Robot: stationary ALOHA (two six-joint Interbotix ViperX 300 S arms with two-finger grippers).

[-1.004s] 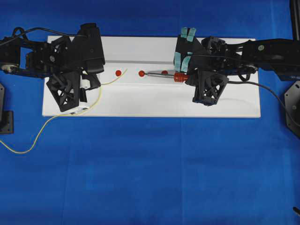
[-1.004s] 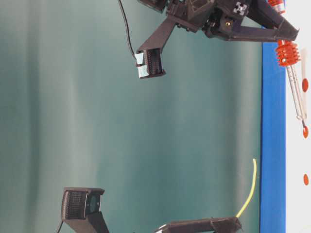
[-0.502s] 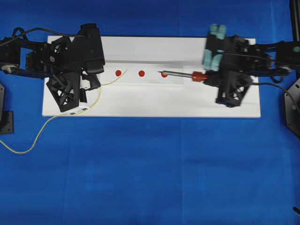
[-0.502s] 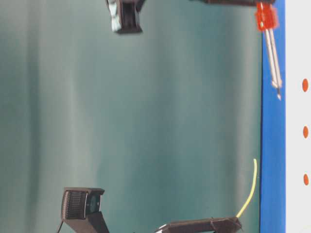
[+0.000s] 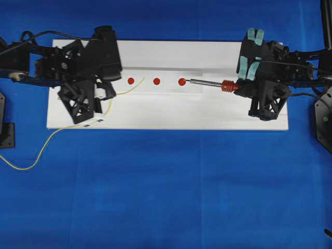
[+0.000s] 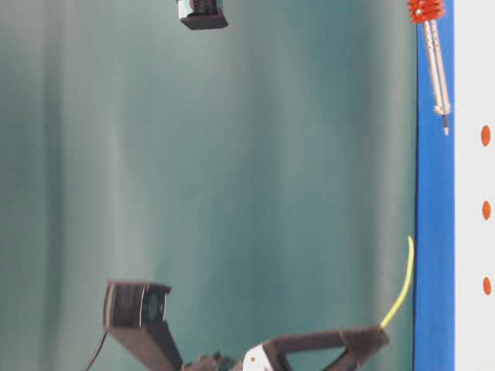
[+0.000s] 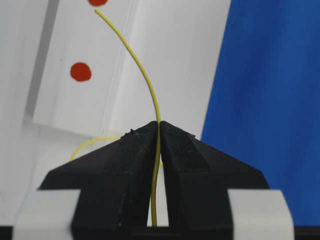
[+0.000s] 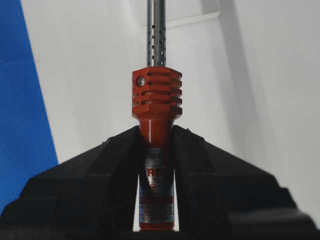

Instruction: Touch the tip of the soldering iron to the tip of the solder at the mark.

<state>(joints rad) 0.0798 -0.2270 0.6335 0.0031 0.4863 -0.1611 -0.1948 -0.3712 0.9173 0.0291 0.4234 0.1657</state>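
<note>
Solder (image 7: 150,95) pinched in my left gripper (image 7: 159,131), its free tip near the leftmost red mark (image 5: 130,80) on the white board (image 5: 166,116). Right gripper (image 8: 156,137) clamps the soldering iron (image 5: 210,83) by its handle; I see its tip just beside the rightmost red mark (image 5: 181,81), well apart from the solder.

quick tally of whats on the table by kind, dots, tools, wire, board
red dots: 3
soldering iron: 1
solder wire: 1
white board: 1
total: 6
</note>
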